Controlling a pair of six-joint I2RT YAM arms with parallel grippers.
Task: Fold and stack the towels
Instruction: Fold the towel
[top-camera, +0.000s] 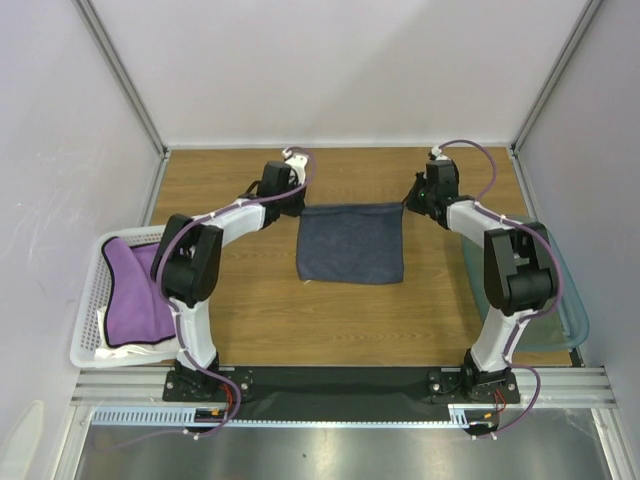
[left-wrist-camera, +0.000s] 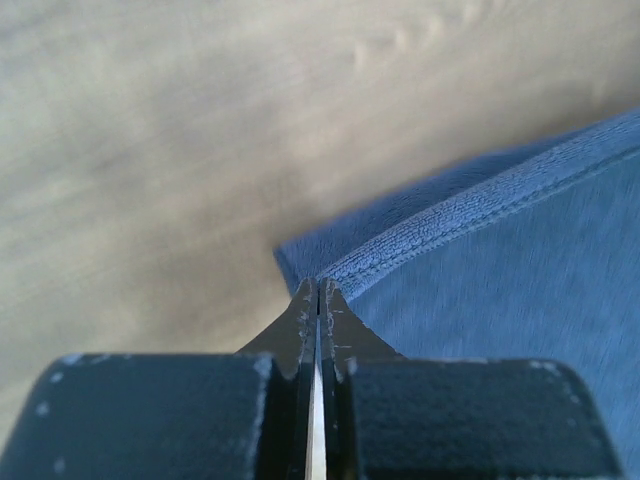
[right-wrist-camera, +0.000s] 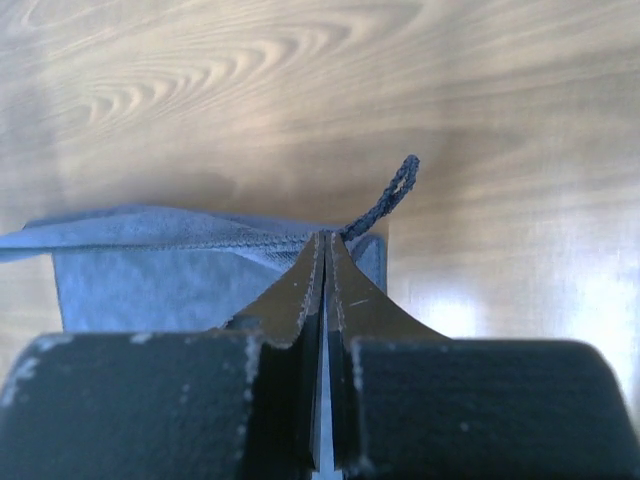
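The dark navy towel (top-camera: 350, 243) is spread on the wooden table between the two arms. My left gripper (top-camera: 298, 205) is shut on its far left corner; in the left wrist view the hemmed corner (left-wrist-camera: 400, 255) sits right at the closed gripper (left-wrist-camera: 318, 283). My right gripper (top-camera: 406, 205) is shut on the far right corner. In the right wrist view that gripper (right-wrist-camera: 326, 238) pinches the towel (right-wrist-camera: 150, 285) beside its hanging loop (right-wrist-camera: 385, 200). The purple towel (top-camera: 135, 288) lies in the basket, with a bit of white towel (top-camera: 120, 351) showing under it.
The white perforated basket (top-camera: 88, 300) sits at the table's left edge. A translucent teal bin (top-camera: 572, 305) sits at the right edge, behind the right arm. Grey walls with metal posts enclose the far side and both flanks.
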